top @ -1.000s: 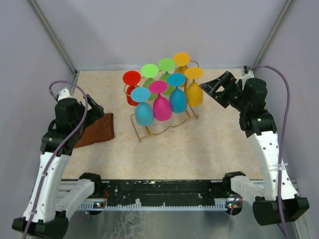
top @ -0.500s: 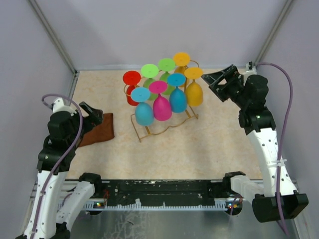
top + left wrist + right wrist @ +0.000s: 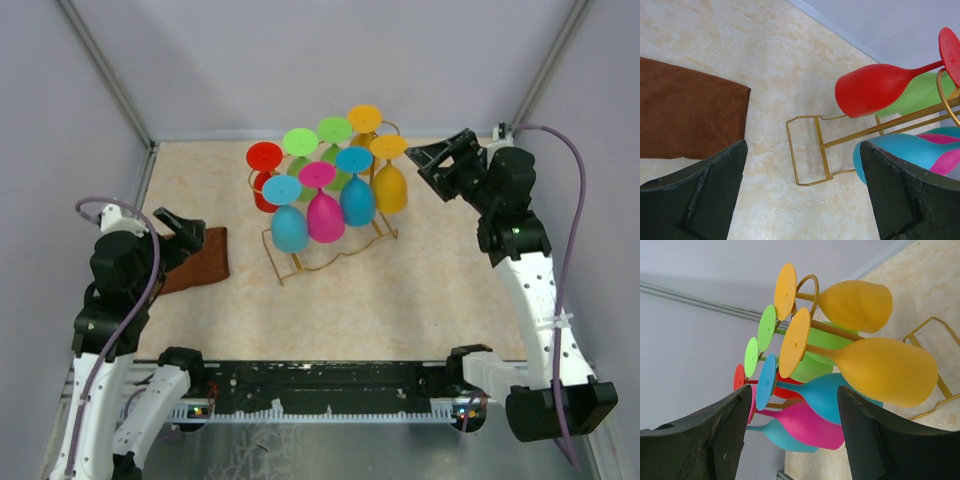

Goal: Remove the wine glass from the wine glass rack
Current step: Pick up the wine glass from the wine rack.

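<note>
Wine glass rack [image 3: 865, 133], gold wire, stands at the far centre of the surface [image 3: 420, 290], eight coloured glasses [image 3: 325, 215] hanging bowl-down from it. Right end effector [image 3: 795, 392], released and empty, hovers just right of the yellow wine glass [image 3: 389, 187]. Left end effector [image 3: 803, 150], likewise released, hangs beside the brown cloth [image 3: 200, 262] at left.

left claw [image 3: 186, 230] pulled back, right claw [image 3: 433, 160] shifted

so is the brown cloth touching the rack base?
No, in the left wrist view a strip of table lies between the brown cloth and the wine glass rack.
</note>
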Tool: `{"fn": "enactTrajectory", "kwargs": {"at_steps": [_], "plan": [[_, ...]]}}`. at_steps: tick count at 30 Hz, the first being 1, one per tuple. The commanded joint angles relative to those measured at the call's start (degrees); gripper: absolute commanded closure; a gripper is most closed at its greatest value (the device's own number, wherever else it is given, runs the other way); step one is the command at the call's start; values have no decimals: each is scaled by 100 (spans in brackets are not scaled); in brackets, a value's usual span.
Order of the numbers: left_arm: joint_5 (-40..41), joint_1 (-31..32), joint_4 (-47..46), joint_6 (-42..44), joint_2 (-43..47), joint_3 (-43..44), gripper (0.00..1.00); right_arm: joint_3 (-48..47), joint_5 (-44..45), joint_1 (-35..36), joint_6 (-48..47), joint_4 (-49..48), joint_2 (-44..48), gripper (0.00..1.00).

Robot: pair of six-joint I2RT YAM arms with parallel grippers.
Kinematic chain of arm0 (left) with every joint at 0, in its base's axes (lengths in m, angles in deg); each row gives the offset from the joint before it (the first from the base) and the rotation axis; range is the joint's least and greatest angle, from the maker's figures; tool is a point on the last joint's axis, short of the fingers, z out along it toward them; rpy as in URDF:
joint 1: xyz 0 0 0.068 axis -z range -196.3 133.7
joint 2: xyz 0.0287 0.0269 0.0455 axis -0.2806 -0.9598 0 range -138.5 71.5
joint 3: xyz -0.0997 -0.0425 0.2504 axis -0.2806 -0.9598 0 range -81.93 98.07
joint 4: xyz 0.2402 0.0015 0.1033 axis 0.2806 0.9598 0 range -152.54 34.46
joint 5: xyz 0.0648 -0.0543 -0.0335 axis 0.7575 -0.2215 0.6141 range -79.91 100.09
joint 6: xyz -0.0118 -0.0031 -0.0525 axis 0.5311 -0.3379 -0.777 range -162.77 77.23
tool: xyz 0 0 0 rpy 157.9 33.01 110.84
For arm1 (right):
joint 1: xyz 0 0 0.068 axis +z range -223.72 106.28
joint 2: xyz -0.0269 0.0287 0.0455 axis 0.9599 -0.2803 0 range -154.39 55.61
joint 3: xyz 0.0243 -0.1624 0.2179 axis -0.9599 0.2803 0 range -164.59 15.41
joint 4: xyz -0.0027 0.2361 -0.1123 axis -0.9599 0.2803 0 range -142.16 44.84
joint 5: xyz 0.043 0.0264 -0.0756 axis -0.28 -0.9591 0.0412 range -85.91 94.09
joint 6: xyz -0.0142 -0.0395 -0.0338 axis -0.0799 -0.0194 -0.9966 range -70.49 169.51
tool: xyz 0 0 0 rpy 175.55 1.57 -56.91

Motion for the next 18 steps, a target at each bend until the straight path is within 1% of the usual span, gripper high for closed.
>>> {"fn": "enactTrajectory", "kwargs": {"at_steps": [1,5,8,10,12,15,18], "plan": [[-82,-42,-163,-161,67,-97,1,-275,14,-44,106,-380,-71,33],[-135,-36,-191,-185,58,-140,1,-388,-193,-41,168,-467,-342,39],[-181,-36,-218,-223,49,-186,1,-437,-330,-40,205,-583,-567,45],[-235,-36,-220,-247,41,-214,1,-464,-370,-42,238,-689,-706,53],[-286,-38,-216,-268,25,-237,1,-526,-385,-42,252,-737,-818,59],[-342,-37,-209,-288,6,-261,1,-598,-400,-40,284,-798,-956,58],[-349,-36,-195,-287,-3,-287,1,-641,-430,-40,302,-843,-1038,60]]}}
